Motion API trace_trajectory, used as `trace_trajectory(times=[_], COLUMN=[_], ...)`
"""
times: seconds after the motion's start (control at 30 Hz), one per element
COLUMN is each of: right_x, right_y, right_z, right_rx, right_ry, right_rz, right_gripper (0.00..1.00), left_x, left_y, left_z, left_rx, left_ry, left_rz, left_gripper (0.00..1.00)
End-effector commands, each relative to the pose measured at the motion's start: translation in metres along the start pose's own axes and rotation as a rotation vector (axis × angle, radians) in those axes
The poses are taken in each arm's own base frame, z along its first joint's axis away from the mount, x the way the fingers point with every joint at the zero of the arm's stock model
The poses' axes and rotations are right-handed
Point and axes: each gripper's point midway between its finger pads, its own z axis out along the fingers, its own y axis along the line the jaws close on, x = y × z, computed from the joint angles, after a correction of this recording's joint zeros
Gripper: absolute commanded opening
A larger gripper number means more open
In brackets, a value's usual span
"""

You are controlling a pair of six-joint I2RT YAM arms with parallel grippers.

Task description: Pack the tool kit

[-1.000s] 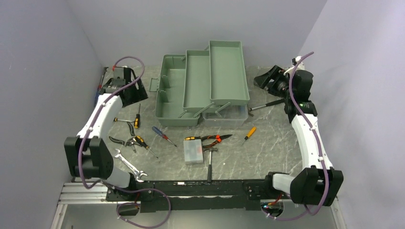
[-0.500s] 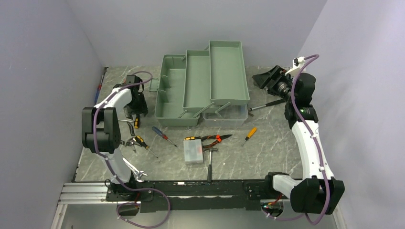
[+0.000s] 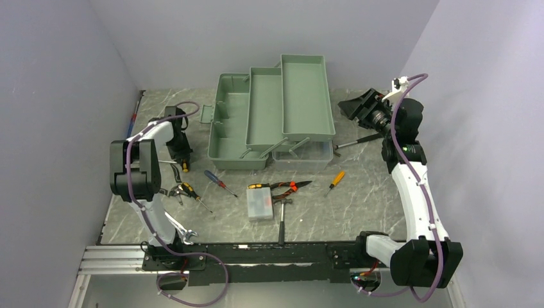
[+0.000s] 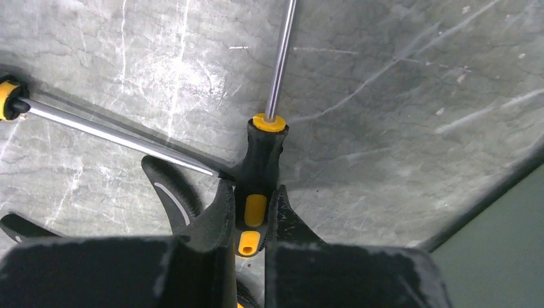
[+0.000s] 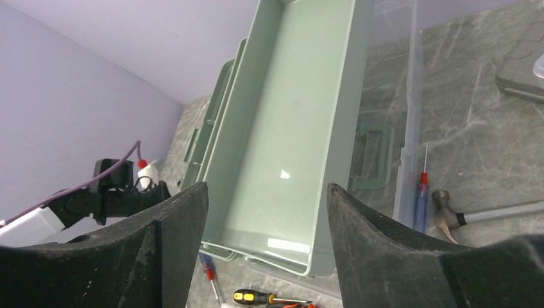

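Left gripper [image 4: 251,192], jaws pinched on the black-and-yellow plastic handle of a steel-shafted screwdriver [image 4: 264,147] lying near the left edge of the grey marbled desk [image 3: 372,186]. A second chrome shaft [image 4: 115,135] ends just beside the fingers; a straight vertical lift should avoid dragging it. Large sage-green plastic toolbox [image 3: 276,109], trays fanned open, stands at the desk's far middle. Right gripper [image 5: 266,189], jaws wide apart and empty, hovers just right of its uppermost tray.

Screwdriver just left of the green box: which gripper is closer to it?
Left. The left gripper pinches the screwdriver by its handle; the right gripper hangs open on the toolbox's other side.
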Motion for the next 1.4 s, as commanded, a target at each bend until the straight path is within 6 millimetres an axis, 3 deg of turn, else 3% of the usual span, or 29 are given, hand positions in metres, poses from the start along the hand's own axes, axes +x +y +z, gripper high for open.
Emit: trace_trajectory(times=[0.0,0.17,0.3,0.4,0.47,0.57,0.63,0.77,0.87,1.0,1.1,1.17,1.3,1.37], right_x=[-0.014,-0.018,-0.018,-0.018,-0.017,-0.015,-0.015,-0.015,-0.017,-0.016,-0.015,-0.014,-0.009,-0.007], right_y=[0.016,0.022,0.026,0.032,0.036,0.039,0.04,0.041,0.042,0.043,0.042,0.041,0.036,0.033], right_z=[0.0,-0.001,-0.002,-0.004,-0.006,-0.007,-0.007,-0.009,-0.01,-0.011,-0.013,-0.015,-0.015,-0.013], right_rx=[-0.045,-0.049,-0.065,-0.09,-0.11,-0.128,-0.138,-0.139,-0.136,-0.136,-0.127,-0.12,-0.105,-0.095], right_ry=[-0.047,-0.052,-0.05,-0.047,-0.047,-0.045,-0.045,-0.049,-0.051,-0.045,-0.045,-0.047,-0.033,-0.018], right_rz=[-0.024,-0.028,-0.034,-0.044,-0.048,-0.041,-0.036,-0.04,-0.049,-0.048,-0.048,-0.053,-0.049,-0.048], right_gripper=[0.69,0.69,0.69,0.68,0.68,0.68,0.68,0.68,0.68,0.68,0.68,0.68,0.69,0.7], left_x=[-0.014,-0.036,-0.043,-0.034,-0.017,0.005,0.019,0.024,0.011,-0.007,-0.016,-0.017,-0.015,-0.017], left_y=[-0.007,-0.023,-0.08,-0.125,-0.154,-0.187,-0.208,-0.241,-0.259,-0.28,-0.29,-0.298,-0.306,-0.3], left_z=[-0.02,-0.088,-0.166,-0.229,-0.265,-0.304,-0.319,-0.321,-0.308,-0.272,-0.249,-0.242,-0.244,-0.252], left_rx=[0.063,0.207,0.533,0.766,0.959,1.162,1.257,1.26,1.217,1.047,0.91,0.896,0.889,0.874], left_ry=[-0.104,-0.28,-0.474,-0.597,-0.608,-0.624,-0.612,-0.573,-0.547,-0.471,-0.43,-0.405,-0.404,-0.432], left_rz=[-0.034,-0.068,0.029,0.18,0.301,0.443,0.528,0.584,0.51,0.415,0.374,0.367,0.382,0.382], left_gripper=[0.0,0.0,0.0,0.0,0.0,0.0,0.0,0.0,0.0,0.0,0.06,0.18,0.73,0.87])
